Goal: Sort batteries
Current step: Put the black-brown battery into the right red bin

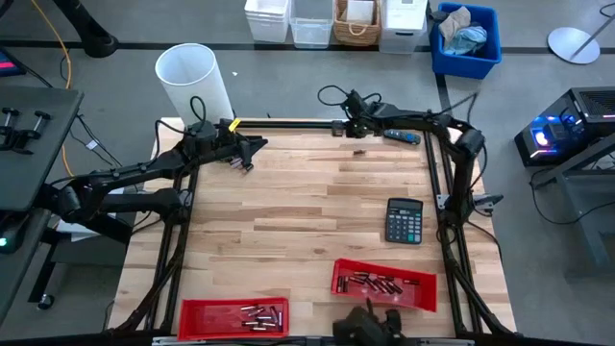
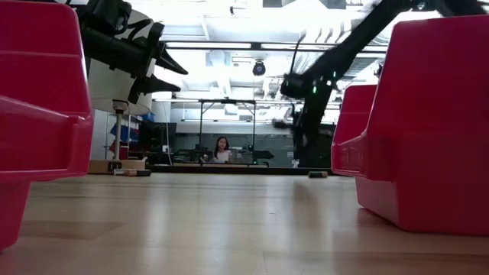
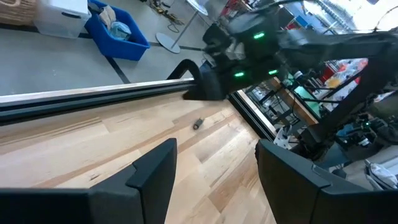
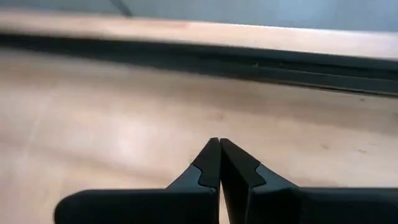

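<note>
Two shallow red plastic trays are seen along the bottom edge of the high view, one at lower left [image 1: 233, 315] and one at lower centre-right [image 1: 384, 285], each holding small dark and silvery cylindrical batteries [image 1: 261, 313]. A black calculator with grey keys [image 1: 405, 220] lies right of centre; no writing on it can be read. One lone small dark battery [image 1: 359, 150] appears to lie near the top edge. The left gripper [image 1: 252, 152] is held open at upper left. The right gripper [image 1: 352, 127] is pressed closed, empty, at upper centre.
</note>
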Action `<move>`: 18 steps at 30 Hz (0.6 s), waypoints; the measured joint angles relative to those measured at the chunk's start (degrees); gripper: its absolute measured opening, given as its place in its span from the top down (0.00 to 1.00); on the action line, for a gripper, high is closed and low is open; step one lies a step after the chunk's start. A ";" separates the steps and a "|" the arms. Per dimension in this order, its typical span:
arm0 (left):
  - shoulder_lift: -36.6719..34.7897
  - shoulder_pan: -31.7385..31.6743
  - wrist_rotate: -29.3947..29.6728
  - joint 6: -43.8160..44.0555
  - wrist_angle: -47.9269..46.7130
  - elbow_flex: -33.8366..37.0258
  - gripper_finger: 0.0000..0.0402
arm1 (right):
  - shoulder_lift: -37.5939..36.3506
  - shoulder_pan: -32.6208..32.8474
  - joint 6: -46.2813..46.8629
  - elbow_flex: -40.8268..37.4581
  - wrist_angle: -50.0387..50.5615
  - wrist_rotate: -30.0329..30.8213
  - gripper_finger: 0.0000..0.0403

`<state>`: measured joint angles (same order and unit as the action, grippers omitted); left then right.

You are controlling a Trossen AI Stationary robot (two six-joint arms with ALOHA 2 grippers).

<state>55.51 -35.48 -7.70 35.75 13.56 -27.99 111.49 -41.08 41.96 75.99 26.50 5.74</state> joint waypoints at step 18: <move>0.00 0.00 0.00 -2.94 -0.04 0.00 0.49 | -19.79 4.03 -47.85 -15.98 22.02 -10.33 0.89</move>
<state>55.51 -35.48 -7.70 32.80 13.52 -27.99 91.71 -37.05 -5.88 60.01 48.52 -4.58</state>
